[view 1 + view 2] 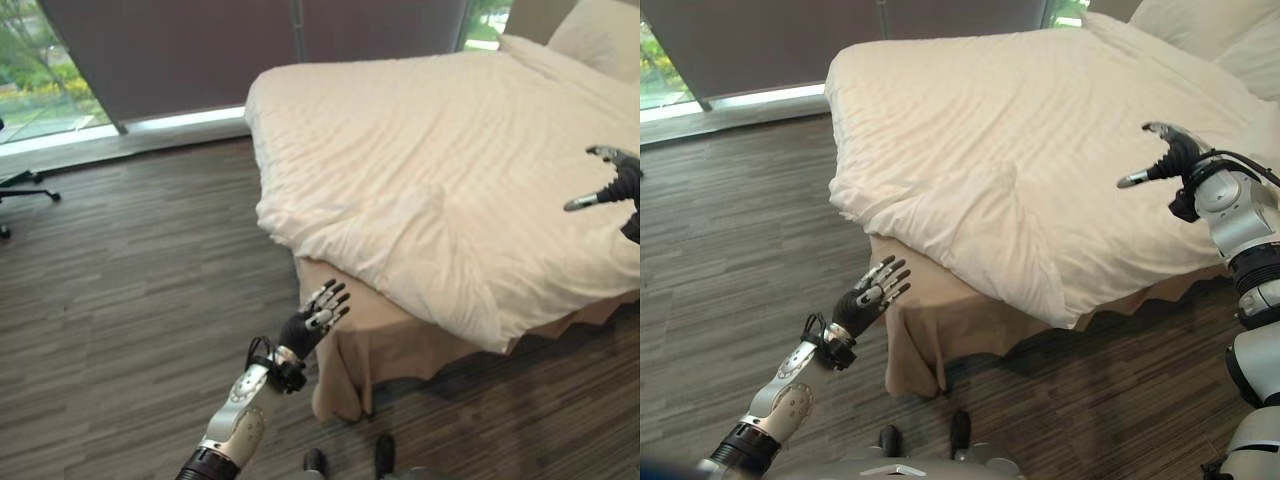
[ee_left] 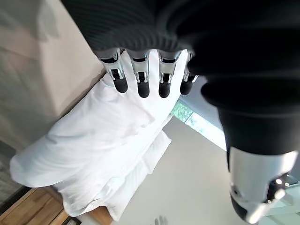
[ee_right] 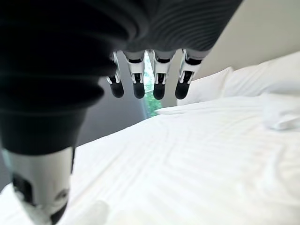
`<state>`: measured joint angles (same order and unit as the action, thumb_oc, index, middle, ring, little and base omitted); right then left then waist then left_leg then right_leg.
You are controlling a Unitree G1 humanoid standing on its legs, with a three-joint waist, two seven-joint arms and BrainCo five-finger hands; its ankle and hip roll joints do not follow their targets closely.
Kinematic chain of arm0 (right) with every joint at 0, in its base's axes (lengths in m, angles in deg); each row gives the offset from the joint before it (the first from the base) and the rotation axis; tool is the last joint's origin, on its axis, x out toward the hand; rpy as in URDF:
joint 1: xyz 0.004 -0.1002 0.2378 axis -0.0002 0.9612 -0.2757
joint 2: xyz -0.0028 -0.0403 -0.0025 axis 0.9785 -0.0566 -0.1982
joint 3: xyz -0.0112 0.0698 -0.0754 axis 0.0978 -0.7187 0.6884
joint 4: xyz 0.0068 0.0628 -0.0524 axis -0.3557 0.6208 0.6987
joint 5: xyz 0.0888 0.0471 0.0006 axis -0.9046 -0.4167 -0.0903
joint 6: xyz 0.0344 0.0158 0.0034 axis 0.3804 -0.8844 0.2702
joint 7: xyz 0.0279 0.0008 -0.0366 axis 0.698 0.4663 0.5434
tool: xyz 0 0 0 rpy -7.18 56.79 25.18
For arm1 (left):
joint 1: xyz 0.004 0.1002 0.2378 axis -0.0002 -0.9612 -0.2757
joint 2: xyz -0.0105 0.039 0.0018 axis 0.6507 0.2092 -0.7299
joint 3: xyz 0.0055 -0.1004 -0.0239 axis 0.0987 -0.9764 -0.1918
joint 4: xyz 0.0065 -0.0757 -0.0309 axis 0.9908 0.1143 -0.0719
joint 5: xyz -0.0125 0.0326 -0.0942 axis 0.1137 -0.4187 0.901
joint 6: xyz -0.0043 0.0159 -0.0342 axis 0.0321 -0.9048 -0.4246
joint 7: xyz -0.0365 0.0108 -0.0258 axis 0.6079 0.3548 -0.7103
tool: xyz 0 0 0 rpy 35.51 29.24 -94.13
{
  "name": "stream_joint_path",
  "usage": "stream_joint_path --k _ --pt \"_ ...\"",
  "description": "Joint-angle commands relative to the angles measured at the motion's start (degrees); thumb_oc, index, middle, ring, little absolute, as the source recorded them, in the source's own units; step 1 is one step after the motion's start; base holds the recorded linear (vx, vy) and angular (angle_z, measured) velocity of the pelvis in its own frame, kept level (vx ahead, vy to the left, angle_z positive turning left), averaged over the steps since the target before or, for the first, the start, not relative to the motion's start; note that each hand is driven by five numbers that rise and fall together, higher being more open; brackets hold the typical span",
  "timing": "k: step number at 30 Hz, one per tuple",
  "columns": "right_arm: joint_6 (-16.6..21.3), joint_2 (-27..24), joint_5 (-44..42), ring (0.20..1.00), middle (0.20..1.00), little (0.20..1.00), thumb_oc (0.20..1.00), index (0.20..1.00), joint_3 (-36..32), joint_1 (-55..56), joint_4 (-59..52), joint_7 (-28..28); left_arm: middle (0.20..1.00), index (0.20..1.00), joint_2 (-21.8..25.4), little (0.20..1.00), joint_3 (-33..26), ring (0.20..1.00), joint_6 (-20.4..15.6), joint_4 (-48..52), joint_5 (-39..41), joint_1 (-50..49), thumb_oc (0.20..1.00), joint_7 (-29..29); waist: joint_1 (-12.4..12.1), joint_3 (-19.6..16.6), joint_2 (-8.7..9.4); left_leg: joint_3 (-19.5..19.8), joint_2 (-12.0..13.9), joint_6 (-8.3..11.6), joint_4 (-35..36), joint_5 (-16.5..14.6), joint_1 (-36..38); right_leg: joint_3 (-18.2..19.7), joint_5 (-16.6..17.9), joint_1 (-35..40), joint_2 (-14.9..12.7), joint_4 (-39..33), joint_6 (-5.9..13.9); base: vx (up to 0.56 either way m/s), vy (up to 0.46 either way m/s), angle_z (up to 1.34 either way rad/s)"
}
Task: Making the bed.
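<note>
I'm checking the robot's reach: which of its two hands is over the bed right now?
The right hand, open above the white duvet. The left hand is open too, but low beside the bed's corner, over the floor.

A wide bed (image 1: 340,370) stands on the dark wood-plank floor, its foot corner nearest the camera. A cream-white, faintly striped duvet (image 1: 430,150) covers the top of the bed, rumpled and creased toward that corner, its edge hanging unevenly over the side and foot. Below the duvet a tan fabric bed skirt (image 1: 915,330) shows, draping to the floor. White pillows (image 1: 1200,30) lie at the head of the bed, far from the foot corner.
</note>
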<state>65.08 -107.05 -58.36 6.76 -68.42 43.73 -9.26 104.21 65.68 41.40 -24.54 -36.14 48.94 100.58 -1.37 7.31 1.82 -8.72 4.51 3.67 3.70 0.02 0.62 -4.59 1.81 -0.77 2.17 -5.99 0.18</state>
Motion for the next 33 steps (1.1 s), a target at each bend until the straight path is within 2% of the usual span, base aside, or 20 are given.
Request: stream_joint_path --k 1,11,15,17,21,22,23,27,33 --pt "0.1 1.0 4.5 1.000 1.000 1.000 1.000 1.000 2.5 -11.0 3.3 -2.6 1.000 1.000 3.0 1.000 -1.2 1.000 -2.2 1.3 -0.2 2.2 1.000 1.3 0.1 -3.1 1.87 1.6 -2.1 -0.24 1.3 4.9 -2.7 0.0 3.1 1.2 -8.1 1.0 7.28 -0.02 0.036 -0.44" --pt "-0.7 5.9 6.3 1.000 1.000 1.000 1.000 1.000 6.8 -17.3 0.9 -1.4 1.000 1.000 1.1 1.000 -1.6 1.000 -2.0 -0.4 -1.7 1.6 1.000 0.1 -0.1 -1.9 2.01 1.8 -2.3 -0.61 1.3 4.7 -4.2 0.5 3.5 -0.5 -7.9 1.0 7.30 0.00 0.040 0.02" --pt "-0.7 9.5 1.7 1.000 1.000 1.000 1.000 1.000 10.0 -24.0 10.9 -0.7 1.000 1.000 2.0 1.000 0.7 1.000 -2.9 -0.8 -0.8 5.3 1.000 -0.2 -1.3 0.6 3.01 2.7 -2.4 -0.59 1.3 5.5 -7.9 0.2 4.5 -3.9 -7.9 1.0 7.29 -0.14 0.013 0.02" --pt "-0.7 10.1 0.2 1.000 1.000 1.000 1.000 1.000 10.7 -25.7 13.4 -0.6 1.000 1.000 1.9 1.000 1.1 1.000 -3.0 -1.0 -0.5 6.1 1.000 -0.3 -1.6 1.1 3.36 2.9 -2.5 -0.54 1.3 5.9 -9.0 0.0 4.7 -5.0 -7.8 1.0 7.24 -0.10 -0.006 0.07" --pt "-1.6 11.3 -4.4 1.000 1.000 1.000 1.000 1.000 13.8 -34.0 23.2 -0.3 1.000 1.000 1.6 1.000 3.0 1.000 -3.2 -0.7 0.5 8.1 1.000 -1.1 -3.1 4.8 5.06 3.9 -2.2 -0.20 1.3 7.4 -14.3 0.3 6.5 -10.3 -7.2 1.0 7.17 -0.10 -0.014 0.08" --pt "-1.6 11.4 -4.4 1.000 1.000 1.000 1.000 1.000 13.9 -34.1 23.2 -0.3 1.000 1.000 1.6 1.000 3.0 1.000 -3.2 -0.7 0.5 8.2 1.000 -1.0 -3.0 4.7 5.02 3.9 -2.2 -0.20 1.3 7.5 -14.5 0.3 6.5 -10.4 -7.2 1.0 7.17 -0.10 -0.007 0.09" --pt "-1.8 10.8 -4.1 1.000 1.000 1.000 1.000 1.000 16.5 -38.0 25.9 -0.7 1.000 1.000 1.6 1.000 3.8 1.000 -3.1 -0.4 0.7 8.9 1.000 -1.4 -3.8 6.7 5.68 4.3 -2.3 0.19 1.3 8.1 -17.4 0.3 7.2 -13.3 -7.0 1.0 7.40 -0.09 -0.003 0.07" --pt "-1.8 8.2 -5.7 1.000 1.000 1.000 1.000 1.000 18.4 -41.5 27.4 -1.2 1.000 1.000 0.5 1.000 4.9 1.000 -3.2 0.0 0.5 9.8 1.000 -1.8 -4.1 7.2 5.88 4.6 -2.1 0.84 1.3 8.8 -20.6 0.3 7.7 -16.5 -6.9 1.0 7.68 -0.03 0.006 0.03" --pt "-1.4 4.3 -10.4 1.000 1.000 1.000 1.000 1.000 23.0 -48.6 27.8 -0.8 1.000 1.000 -0.3 1.000 6.8 1.000 -3.4 0.6 -0.1 10.5 1.000 -2.4 -5.1 10.4 6.46 5.5 -1.8 1.60 1.3 9.8 -25.3 0.6 8.3 -20.9 -6.7 1.0 8.05 0.00 -0.001 0.01"
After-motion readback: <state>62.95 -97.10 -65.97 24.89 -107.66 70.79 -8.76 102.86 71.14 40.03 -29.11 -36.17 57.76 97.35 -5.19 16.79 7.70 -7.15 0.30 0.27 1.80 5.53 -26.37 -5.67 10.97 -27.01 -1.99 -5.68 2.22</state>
